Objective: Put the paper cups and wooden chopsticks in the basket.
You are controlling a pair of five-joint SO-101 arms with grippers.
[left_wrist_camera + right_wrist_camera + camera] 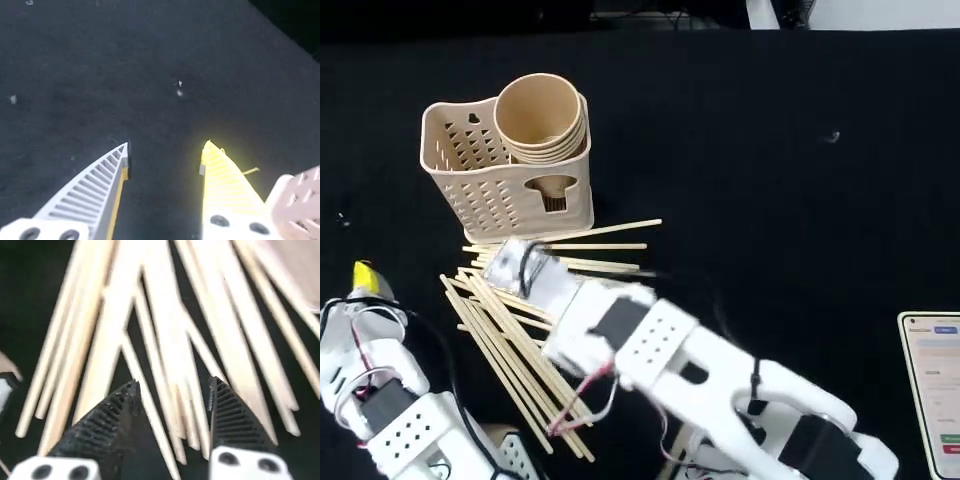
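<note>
Beige basket (490, 200) held stacked paper cups (538, 112) (nested at 1 end); chopsticks (510, 345) lay scattered on the table (770, 200) beside it. Right gripper (173, 381) hovered over them, parted, gripping nothing; left gripper (166, 144) gaped, empty.

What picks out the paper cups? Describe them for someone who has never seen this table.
On the black table stands a beige perforated basket. The paper cups sit nested in one end of it, mouths up. They are the round, open-topped stack, unlike the thin wooden chopsticks strewn flat on the table beside the basket.
</note>
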